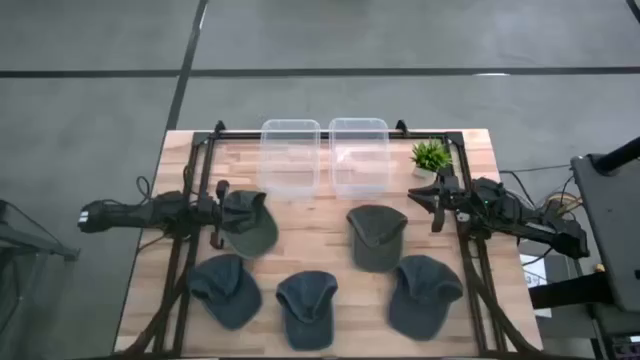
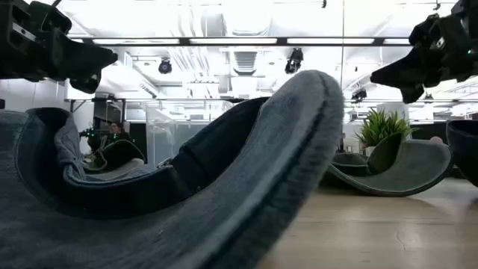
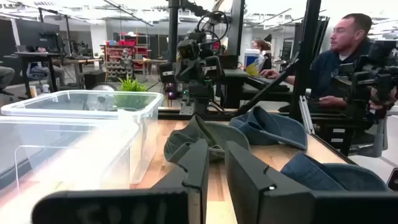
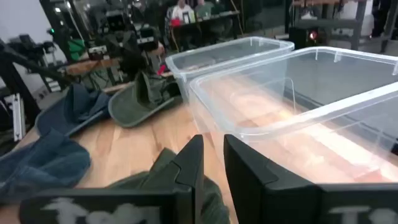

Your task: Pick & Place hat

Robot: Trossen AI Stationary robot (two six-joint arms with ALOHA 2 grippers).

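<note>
Five hats lie on the wooden table. An olive-green hat [image 1: 250,223] sits at the left and a second green hat [image 1: 377,236] right of centre. Three blue denim hats [image 1: 225,290] [image 1: 307,308] [image 1: 425,295] line the near edge. My left gripper [image 1: 225,214] [image 3: 216,168] hovers shut over the left green hat's left edge, raised in the low view [image 2: 101,63]. My right gripper [image 1: 428,202] [image 4: 212,163] hangs shut just right of the second green hat [image 4: 165,180], above the table [image 2: 385,78].
Two clear plastic bins [image 1: 291,155] [image 1: 360,155] stand side by side at the table's far edge. A small potted plant [image 1: 430,157] is at the far right corner. A black frame [image 1: 330,131] runs around the table. A person [image 3: 348,56] sits beyond the table.
</note>
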